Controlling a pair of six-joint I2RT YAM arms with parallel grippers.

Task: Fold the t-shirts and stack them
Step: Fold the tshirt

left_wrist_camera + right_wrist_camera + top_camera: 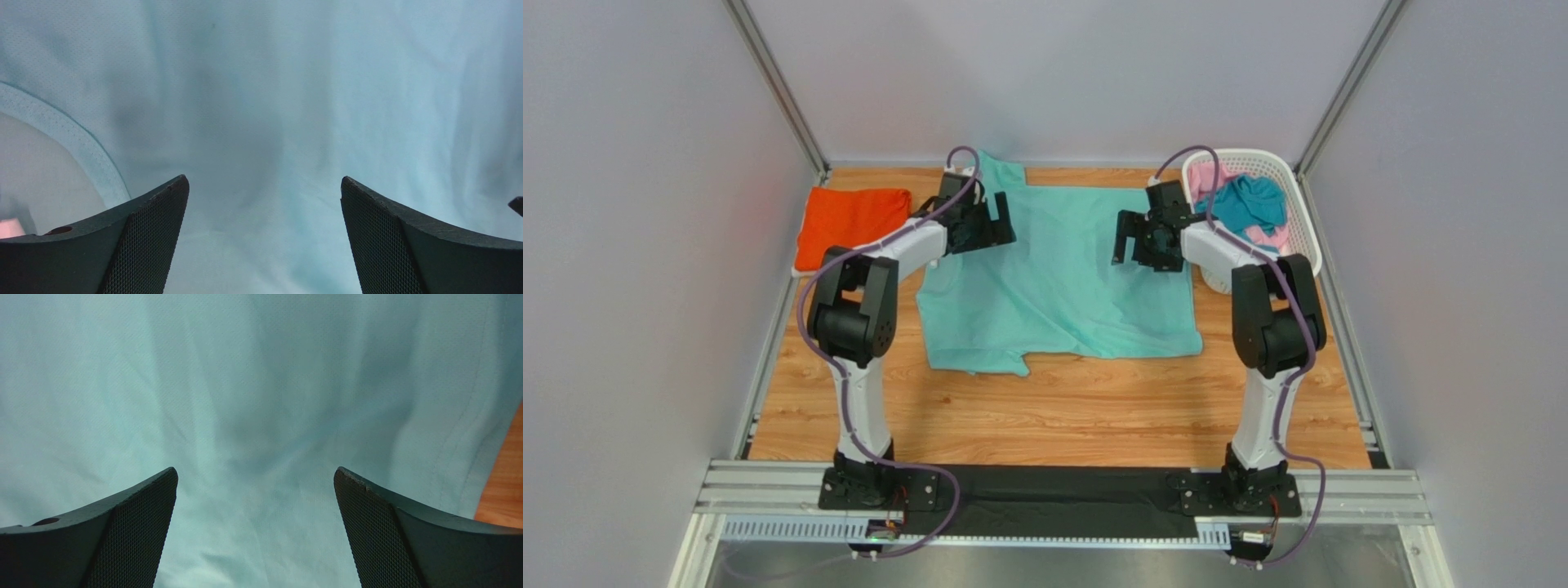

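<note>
Step in hand: first fold of the mint-green t-shirt. It lies spread flat mid-tabletop, between the two arms, with some soft wrinkles and nothing folded over yet.

Your left hand hangs over the shirt's left side, jaws spread wide and holding nothing. A curved ribbed band, probably the neckline, sits just left of its fingers.

Your right hand hangs over the shirt's right side, also wide open and empty. The stitched edge runs just right of it, with bare wood beyond.

I can't tell from the wrist views whether either hand touches the cloth.

The orange t-shirt lies folded at the far left and looks like the start of the stack. The teal t-shirt and pink t-shirt are bunched in the white basket at the far right, not yet handled.

My read on the next move:
- Both hands are over open fabric, not an edge, so there's nothing to pinch there.
- Drop each hand to a matching edge or corner and close on both layers, front and back.
- Lift evenly and carry the cloth across together, or the fold will skew.
- Keep the left hand clear of the neckline opening.
</note>
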